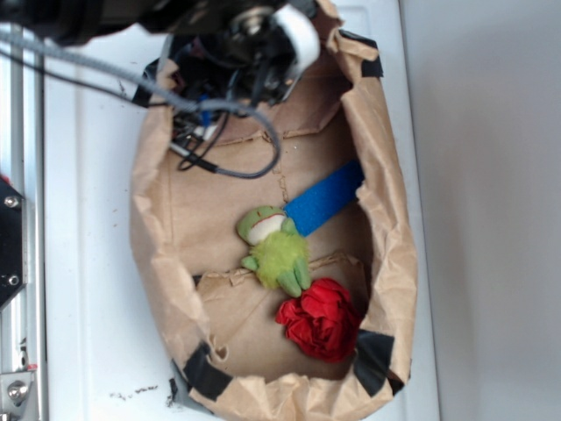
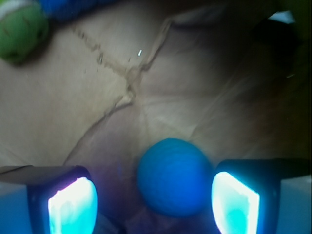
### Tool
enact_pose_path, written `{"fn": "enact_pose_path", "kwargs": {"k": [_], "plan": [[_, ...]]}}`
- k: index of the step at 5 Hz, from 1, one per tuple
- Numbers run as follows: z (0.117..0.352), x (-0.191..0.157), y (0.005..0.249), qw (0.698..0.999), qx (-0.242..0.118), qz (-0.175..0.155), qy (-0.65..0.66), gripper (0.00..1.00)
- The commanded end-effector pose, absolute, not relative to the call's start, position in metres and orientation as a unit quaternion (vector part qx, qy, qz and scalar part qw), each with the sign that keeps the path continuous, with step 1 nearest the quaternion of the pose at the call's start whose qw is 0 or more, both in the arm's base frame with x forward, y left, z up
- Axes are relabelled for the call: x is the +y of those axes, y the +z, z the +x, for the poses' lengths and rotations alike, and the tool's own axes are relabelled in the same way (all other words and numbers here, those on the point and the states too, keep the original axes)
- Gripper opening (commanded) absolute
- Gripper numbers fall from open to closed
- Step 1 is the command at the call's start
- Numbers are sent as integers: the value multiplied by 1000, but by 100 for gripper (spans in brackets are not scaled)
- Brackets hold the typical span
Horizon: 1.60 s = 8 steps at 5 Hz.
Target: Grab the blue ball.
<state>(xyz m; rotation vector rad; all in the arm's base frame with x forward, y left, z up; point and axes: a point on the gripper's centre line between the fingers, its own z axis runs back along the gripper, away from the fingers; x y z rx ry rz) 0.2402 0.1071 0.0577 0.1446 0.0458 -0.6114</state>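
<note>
Gripper (image 2: 153, 202) spread wide in my wrist view, one glowing pad (image 2: 73, 204) at lower left, the other at lower right. Blue ball (image 2: 174, 178) sits on the bag floor between them, closer to the right pad, a visible gap on the left side; I cannot tell whether the right pad touches it. Nothing clamped.

Paper floor around the ball is creased, seams meeting in a cross just above it. Green plush frog (image 2: 19, 30) shows at the top left corner of the wrist view, a bit of the blue strip (image 2: 63, 7) beside it.

From the exterior camera the arm (image 1: 237, 44) reaches down into the top end of the brown paper bag (image 1: 158, 228), with grey cable (image 1: 237, 132) looping off it across the bag floor. The ball itself is hidden under the arm there. Mid-bag, the frog (image 1: 276, 246) lies with its head touching the lower end of the flat blue strip (image 1: 324, 197), which runs diagonally up toward the bag's right wall. Red crumpled cloth item (image 1: 320, 320) lies just below the frog, touching its feet, near the bag's bottom right corner. Black tape patches (image 1: 206, 370) on the bottom corners of the rim. Bag rests on a white surface (image 1: 88, 263).
</note>
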Motion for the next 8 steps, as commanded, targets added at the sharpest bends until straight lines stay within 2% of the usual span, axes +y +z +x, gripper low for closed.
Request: {"fn": "enact_pose_path", "kwargs": {"k": [1, 2, 3, 4, 7, 8], "plan": [[242, 111, 41, 953, -20, 117, -278, 100], [245, 104, 30, 953, -26, 128, -273, 100], [252, 99, 21, 957, -34, 143, -252, 45], [256, 94, 24, 959, -34, 139, -243, 0], [262, 92, 25, 961, -41, 133, -240, 0], [263, 85, 52, 966, -49, 99, -236, 0]]}}
